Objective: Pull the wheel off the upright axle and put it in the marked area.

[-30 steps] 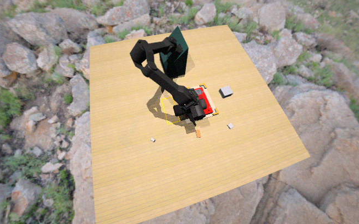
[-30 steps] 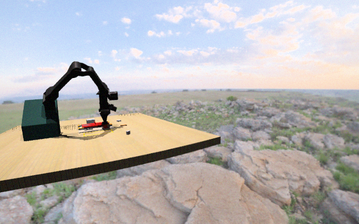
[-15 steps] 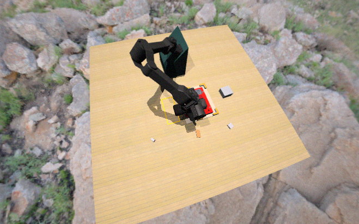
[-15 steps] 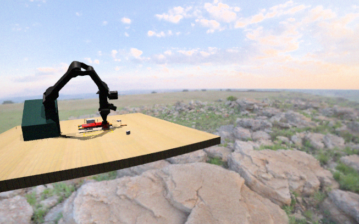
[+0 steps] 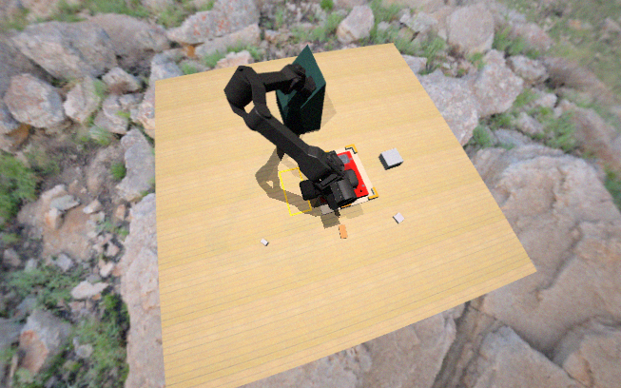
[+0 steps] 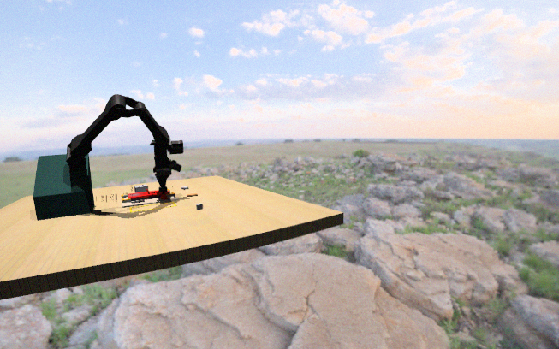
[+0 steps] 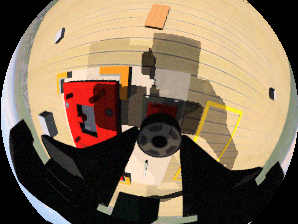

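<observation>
Wrist: gripper [image 7: 160, 135] clamped on wheel [image 7: 159, 140], hub centred between fingertips; likely on axle yet. Pull straight up, no tilt. Yellow outline [image 7: 225, 106] beside it.

Top: arm [image 5: 288, 142] hides wheel; red plate [image 5: 361, 185] near, lift clear before swinging.

Exterior: fingers low, upright; rise vertically.

Wheel [image 7: 145, 145] between gripper [image 7: 160, 135] fingers
</observation>
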### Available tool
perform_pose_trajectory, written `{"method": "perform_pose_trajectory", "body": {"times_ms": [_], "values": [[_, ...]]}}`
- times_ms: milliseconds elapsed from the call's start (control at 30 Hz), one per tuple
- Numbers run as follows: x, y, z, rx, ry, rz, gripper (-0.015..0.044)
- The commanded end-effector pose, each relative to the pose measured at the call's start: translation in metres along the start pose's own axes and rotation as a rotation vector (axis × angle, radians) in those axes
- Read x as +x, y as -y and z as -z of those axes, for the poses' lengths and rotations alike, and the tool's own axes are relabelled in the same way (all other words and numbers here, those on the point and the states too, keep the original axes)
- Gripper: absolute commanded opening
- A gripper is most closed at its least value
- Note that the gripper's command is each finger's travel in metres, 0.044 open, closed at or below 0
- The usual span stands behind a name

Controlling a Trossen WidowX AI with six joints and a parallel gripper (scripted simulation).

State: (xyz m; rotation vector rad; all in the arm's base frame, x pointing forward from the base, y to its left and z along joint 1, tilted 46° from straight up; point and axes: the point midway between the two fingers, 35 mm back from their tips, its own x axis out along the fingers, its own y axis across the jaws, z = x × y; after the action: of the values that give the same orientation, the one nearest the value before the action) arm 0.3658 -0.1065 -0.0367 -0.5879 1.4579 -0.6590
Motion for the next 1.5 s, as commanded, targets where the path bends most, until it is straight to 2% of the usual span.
{"method": "perform_pose_trajectory", "body": {"times_ms": [0, 1467], "values": [[-0.004, -0.001, -0.002, 0.002, 0.009, 0.002, 0.0000], [-0.019, -0.001, -0.002, -0.001, 0.009, 0.003, 0.0000]]}}
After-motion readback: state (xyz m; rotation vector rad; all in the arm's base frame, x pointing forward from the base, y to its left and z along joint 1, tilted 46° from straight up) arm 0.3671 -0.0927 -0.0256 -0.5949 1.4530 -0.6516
